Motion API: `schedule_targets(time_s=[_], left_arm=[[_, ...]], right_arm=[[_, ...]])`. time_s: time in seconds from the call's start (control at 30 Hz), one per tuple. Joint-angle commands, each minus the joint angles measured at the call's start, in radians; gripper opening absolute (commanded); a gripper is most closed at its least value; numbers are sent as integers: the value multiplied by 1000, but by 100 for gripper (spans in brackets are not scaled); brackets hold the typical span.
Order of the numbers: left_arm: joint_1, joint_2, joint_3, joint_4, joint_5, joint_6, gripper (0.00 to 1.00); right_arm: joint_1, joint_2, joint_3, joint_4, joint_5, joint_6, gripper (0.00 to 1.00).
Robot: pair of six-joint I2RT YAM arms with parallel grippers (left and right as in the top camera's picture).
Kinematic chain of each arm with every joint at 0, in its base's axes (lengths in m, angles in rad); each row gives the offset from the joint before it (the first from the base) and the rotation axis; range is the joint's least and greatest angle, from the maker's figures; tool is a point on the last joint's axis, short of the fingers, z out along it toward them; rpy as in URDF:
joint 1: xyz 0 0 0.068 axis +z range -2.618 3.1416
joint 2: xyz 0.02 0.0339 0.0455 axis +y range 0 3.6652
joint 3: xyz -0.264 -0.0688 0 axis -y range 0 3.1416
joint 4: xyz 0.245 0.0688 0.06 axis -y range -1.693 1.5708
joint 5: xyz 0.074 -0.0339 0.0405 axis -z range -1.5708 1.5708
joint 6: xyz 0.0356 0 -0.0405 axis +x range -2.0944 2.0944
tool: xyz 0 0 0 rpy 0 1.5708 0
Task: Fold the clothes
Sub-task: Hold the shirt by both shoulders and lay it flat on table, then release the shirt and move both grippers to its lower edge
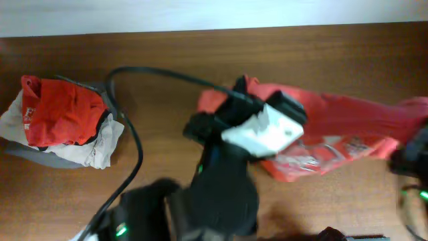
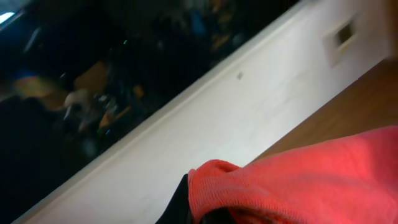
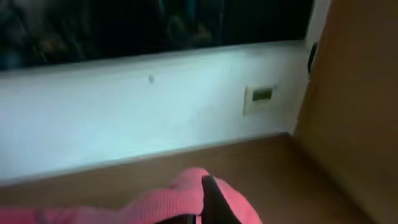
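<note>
Overhead, note the orange-red T-shirt (image 1: 348, 120) stretched left-to-right over the right half of the table (image 1: 167, 53) between left gripper (image 1: 231, 102) and right gripper (image 1: 409, 150); in the left wrist view, jaws pinch bunched cloth; in the right wrist view, likewise, one arm per end.

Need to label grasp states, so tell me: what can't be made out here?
T-shirt print: overhead, blurred and creased, unreadable.
Left gripper: overhead, a blurred dark shape; left wrist, cloth drapes over it.
Right gripper: overhead, blurred at the right edge; right wrist, cloth hides its grip.
</note>
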Motion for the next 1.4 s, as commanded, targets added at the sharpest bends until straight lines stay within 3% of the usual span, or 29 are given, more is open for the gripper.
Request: schedule_targets(time_s=[0.0, 0.13, 0.27, 0.47, 0.67, 0.8, 1.0, 1.07, 1.13, 1.23, 1.3, 1.37], left_arm=[[-106, -27, 147, 12, -74, -19, 0], [-175, -27, 237, 11, -74, -20, 0], [-149, -22, 245, 5, -115, -51, 0], [90, 42, 245, -40, -128, -121, 0], [457, 174, 245, -251, 198, -320, 0], [632, 286, 245, -272, 383, -327, 1], [760, 431, 245, -224, 438, -307, 5], [793, 470, 245, -202, 437, -292, 9], [816, 492, 245, -185, 436, -281, 21], [836, 486, 254, -186, 427, -282, 47], [835, 473, 262, -198, 398, -282, 55], [834, 444, 265, -212, 368, -282, 83]], right_arm=[[-7, -5, 155, -17, -51, -8, 4], [-7, 6, 230, -39, -51, -19, 4], [-8, 39, 235, -53, -42, -24, 4], [-8, 193, 235, -43, 79, -27, 4], [-44, 425, 235, -38, 142, -27, 4], [-167, 557, 235, -6, 34, -27, 4], [-403, 739, 235, 87, -224, -28, 4], [-459, 782, 235, 125, -299, -61, 17], [-499, 804, 235, 148, -374, -101, 43], [-549, 795, 236, 135, -415, -106, 74], [-563, 778, 236, 111, -420, -105, 78], [-571, 750, 236, 72, -426, -102, 82]])
